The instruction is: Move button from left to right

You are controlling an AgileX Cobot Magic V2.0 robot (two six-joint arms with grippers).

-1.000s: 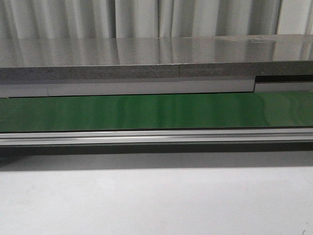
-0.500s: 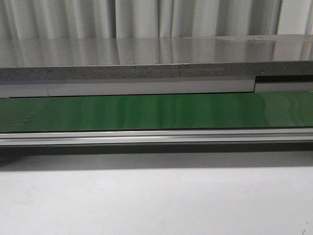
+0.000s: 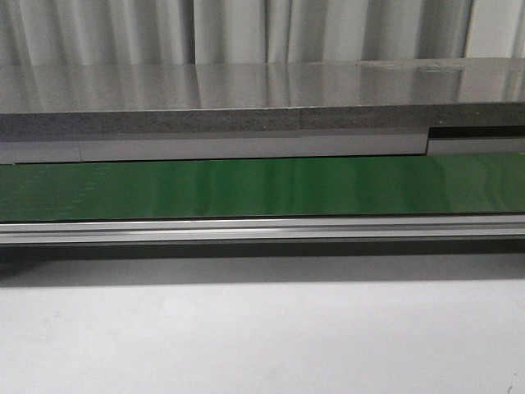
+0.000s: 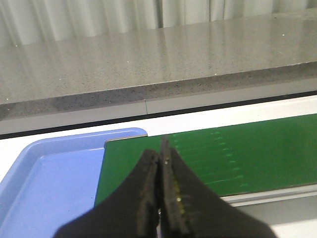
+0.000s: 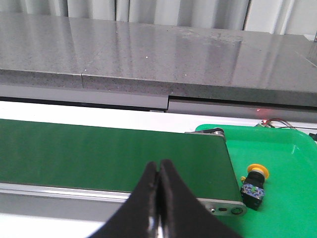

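Lying tilted in green tray, button sits just past belt's end roller, yellow cap toward tray's far side. Right gripper fingers pressed together, empty, over green belt near its front rail. Left gripper fingers likewise closed, empty, over belt edge beside blue tray.

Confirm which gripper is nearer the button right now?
Right. The button lies in the green tray just past the belt's end, beside the right gripper. The left gripper sits by the blue tray; no button there.
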